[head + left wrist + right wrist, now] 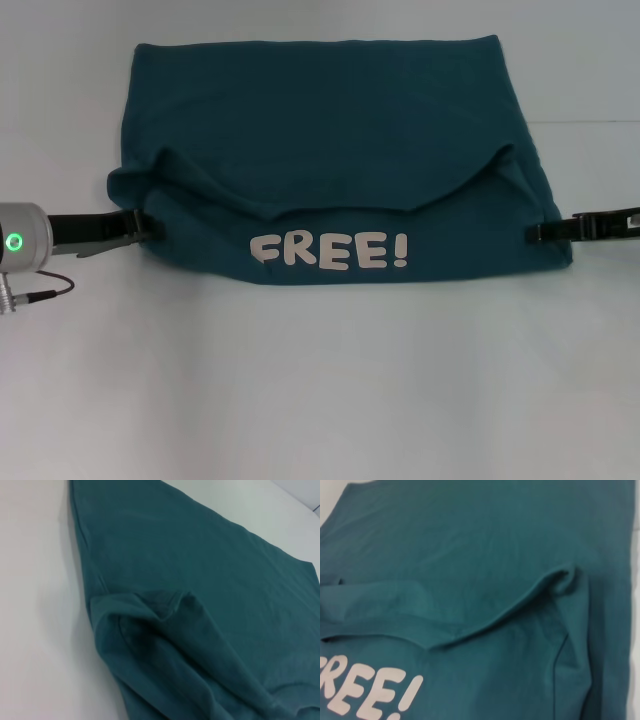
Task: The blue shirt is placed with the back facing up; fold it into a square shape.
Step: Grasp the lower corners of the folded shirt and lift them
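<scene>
**A:** We're looking at the blue shirt (330, 150) spread across the middle of the white counter (320, 390). Its near part is folded back over the rest, so the white "FREE!" lettering (328, 250) faces up along the near edge.

**B:** And we have both tools right at the cloth. The left tool (138, 228) sits at the shirt's left edge, level with the folded strip. The right tool (538, 233) sits at the right edge, opposite it.

**A:** Gripping, do we think?

**B:** From the head view each tip meets the fabric, but we cannot tell whether either tool is pinched on the cloth or merely beside it. The wrist views don't show the fingers at all.

**A:** The folded flap's edge curves, high at both sides and sagging toward the lettering in the middle.

**B:** Yes, and we see bunched ridges at both corners: the left wrist view shows a rumpled fold of shirt (165, 605), the right wrist view a raised pucker (565, 577) above the lettering (365, 690).
</scene>
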You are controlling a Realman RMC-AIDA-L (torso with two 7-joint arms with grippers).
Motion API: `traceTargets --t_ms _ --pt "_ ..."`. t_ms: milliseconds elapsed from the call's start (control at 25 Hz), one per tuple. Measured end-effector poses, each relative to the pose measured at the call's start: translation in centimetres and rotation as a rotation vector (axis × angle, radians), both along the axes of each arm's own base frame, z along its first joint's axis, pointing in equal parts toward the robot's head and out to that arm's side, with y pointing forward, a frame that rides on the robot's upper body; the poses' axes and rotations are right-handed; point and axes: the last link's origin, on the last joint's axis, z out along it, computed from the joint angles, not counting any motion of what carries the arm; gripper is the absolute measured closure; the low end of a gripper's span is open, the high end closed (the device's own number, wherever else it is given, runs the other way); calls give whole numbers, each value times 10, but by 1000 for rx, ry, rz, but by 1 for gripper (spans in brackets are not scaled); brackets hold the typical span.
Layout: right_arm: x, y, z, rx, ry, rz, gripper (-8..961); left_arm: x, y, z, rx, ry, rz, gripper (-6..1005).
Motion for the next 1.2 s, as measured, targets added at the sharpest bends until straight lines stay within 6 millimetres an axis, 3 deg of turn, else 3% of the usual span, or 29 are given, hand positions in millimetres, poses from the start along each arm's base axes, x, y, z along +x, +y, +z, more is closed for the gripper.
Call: traceTargets --t_ms 960,1200 --pt "2 -3 -13 -16 18 -53 103 0 0 0 1 -6 8 945" --pt "2 -2 -11 -6 26 -73 337 0 0 0 2 -4 7 941"
